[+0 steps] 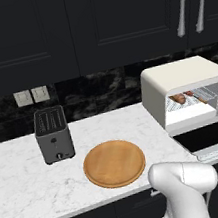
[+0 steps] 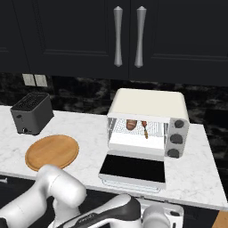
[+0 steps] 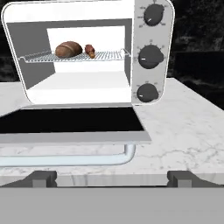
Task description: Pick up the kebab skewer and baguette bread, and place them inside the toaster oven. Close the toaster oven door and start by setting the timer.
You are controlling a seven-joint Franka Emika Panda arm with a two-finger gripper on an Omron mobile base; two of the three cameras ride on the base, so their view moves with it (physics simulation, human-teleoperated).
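Note:
The cream-white toaster oven (image 1: 176, 76) (image 2: 149, 102) (image 3: 65, 11) stands on the counter with its door (image 1: 210, 136) (image 2: 132, 168) (image 3: 65, 120) folded down flat. The door's silver bar handle (image 3: 65, 160) faces me. On the wire rack inside lie the baguette bread (image 3: 68, 49) (image 2: 131, 124) (image 1: 178, 99) and, just right of it, the kebab skewer (image 3: 90, 50) (image 2: 144, 127) (image 1: 195, 95). My gripper (image 3: 112, 179) is open and holds nothing. It hangs low in front of the counter edge, just short of the handle, with its fingertips (image 3: 43, 177) wide apart.
Three dark knobs (image 3: 151, 57) run down the oven's right side. A round wooden plate (image 1: 114, 162) (image 2: 52, 152) lies bare on the white marble counter left of the oven. A dark grey slot toaster (image 1: 53, 134) (image 2: 30, 113) stands further left. Dark cabinets hang above.

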